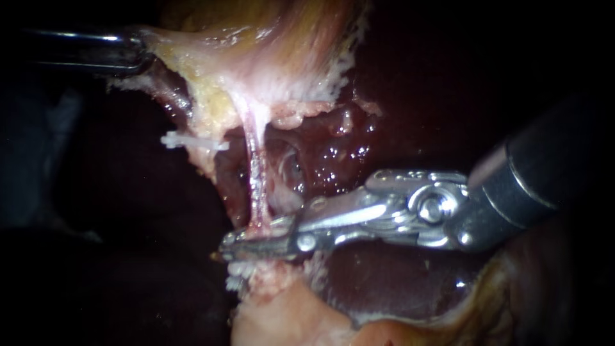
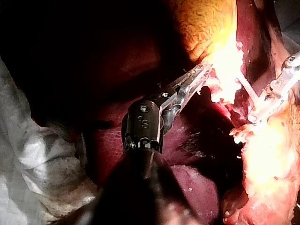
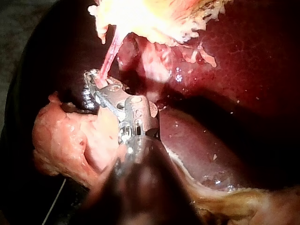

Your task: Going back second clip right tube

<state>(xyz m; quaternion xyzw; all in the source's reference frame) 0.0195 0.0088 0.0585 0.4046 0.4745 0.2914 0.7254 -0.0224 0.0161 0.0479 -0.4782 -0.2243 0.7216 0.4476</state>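
Observation:
My left instrument (image 1: pixel 138 51) comes in at the upper left, its jaws shut on the edge of the pale gallbladder tissue (image 1: pixel 256 57) and holding it up; the left wrist view shows the same hold (image 2: pixel 202 74). From that tissue a thin pink tube (image 1: pixel 255 168), the right one, runs straight down. My right instrument (image 1: pixel 256 242) reaches in from the right, its jaws open by a narrow gap at the tube's lower end, also seen in the right wrist view (image 3: pixel 93 80). A white clip (image 1: pixel 192 142) sits across the tissue strand to the left of that tube.
Dark red liver (image 1: pixel 397 77) lies behind and to the right. Wet raw tissue (image 1: pixel 320 154) glistens behind the tube. A pale fatty lump (image 1: pixel 282 307) sits just under my right instrument's jaws. White gauze (image 2: pixel 33 159) lies beside my left instrument's shaft.

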